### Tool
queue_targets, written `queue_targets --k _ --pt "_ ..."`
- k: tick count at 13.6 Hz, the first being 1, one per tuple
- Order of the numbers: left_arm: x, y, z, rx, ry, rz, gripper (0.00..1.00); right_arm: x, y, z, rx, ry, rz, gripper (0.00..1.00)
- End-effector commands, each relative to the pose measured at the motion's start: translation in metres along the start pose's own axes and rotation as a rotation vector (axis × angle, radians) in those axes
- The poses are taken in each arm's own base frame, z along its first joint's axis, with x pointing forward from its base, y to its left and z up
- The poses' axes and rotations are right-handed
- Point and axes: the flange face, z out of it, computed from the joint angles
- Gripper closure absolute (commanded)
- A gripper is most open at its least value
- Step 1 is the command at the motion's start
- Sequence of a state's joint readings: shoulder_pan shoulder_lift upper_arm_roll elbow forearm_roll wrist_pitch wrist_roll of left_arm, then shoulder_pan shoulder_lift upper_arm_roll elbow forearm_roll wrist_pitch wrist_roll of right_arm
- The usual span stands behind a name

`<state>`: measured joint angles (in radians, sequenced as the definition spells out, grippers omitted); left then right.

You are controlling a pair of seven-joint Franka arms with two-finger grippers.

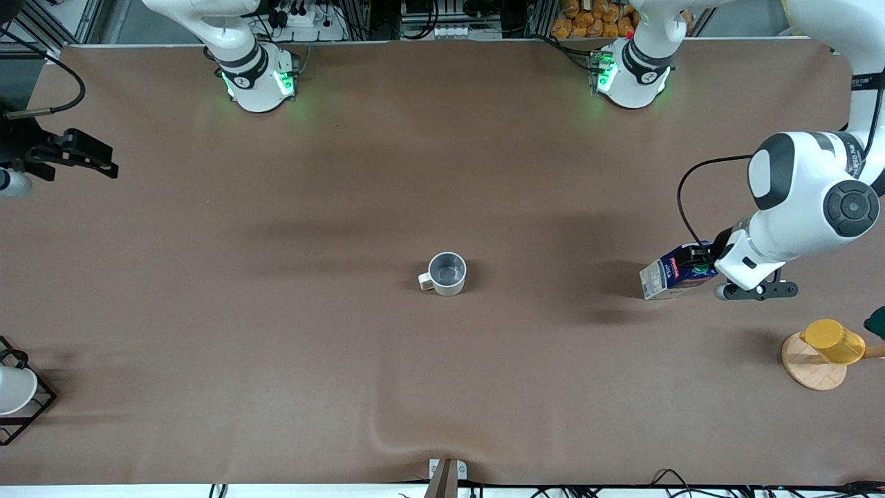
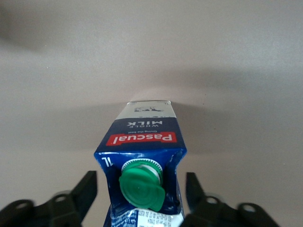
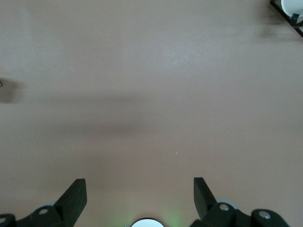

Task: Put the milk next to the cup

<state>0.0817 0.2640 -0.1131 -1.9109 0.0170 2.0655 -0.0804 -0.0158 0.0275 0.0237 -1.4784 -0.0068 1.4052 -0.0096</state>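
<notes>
The milk [image 1: 669,277], a dark blue carton with a green cap and red label, appears to stand upright on the brown table toward the left arm's end. My left gripper [image 1: 700,267] is at its cap end. In the left wrist view the black fingers [image 2: 86,190] stand on either side of the carton [image 2: 142,137] with small gaps, so the gripper [image 2: 141,189] is open. The off-white cup [image 1: 446,274] stands mid-table, well apart from the milk, with its handle toward the right arm's end. My right gripper [image 1: 104,166] waits open and empty [image 3: 139,189].
A yellow cup [image 1: 833,341] rests on a round wooden stand [image 1: 810,366] near the left arm's end, nearer the camera than the milk. A white cup in a black wire frame [image 1: 15,391] stands at the right arm's end; it also shows in the right wrist view [image 3: 289,12].
</notes>
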Motion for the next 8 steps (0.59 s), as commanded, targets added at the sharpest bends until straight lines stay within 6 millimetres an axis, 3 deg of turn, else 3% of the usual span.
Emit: queue_targets --k 1,3,6,7,8 --pt "-0.005 0.0 -0.002 0.019 0.005 -0.01 0.37 -0.012 0.004 -0.018 0.042 0.033 0.035 0.0" --pt "-0.005 0.001 0.001 0.02 -0.002 -0.02 0.46 -0.012 0.009 -0.012 0.039 0.004 0.044 0.0" --pt "-0.006 0.007 -0.002 0.022 -0.006 -0.029 0.62 -0.015 0.016 -0.019 0.008 0.022 0.057 0.0" --pt "-0.007 0.014 -0.007 0.023 -0.008 -0.023 0.71 -0.016 0.022 -0.02 0.008 0.025 0.07 0.0" --pt "-0.007 0.026 -0.014 0.026 -0.008 -0.005 0.74 -0.016 0.023 -0.019 0.012 0.024 0.088 0.0"
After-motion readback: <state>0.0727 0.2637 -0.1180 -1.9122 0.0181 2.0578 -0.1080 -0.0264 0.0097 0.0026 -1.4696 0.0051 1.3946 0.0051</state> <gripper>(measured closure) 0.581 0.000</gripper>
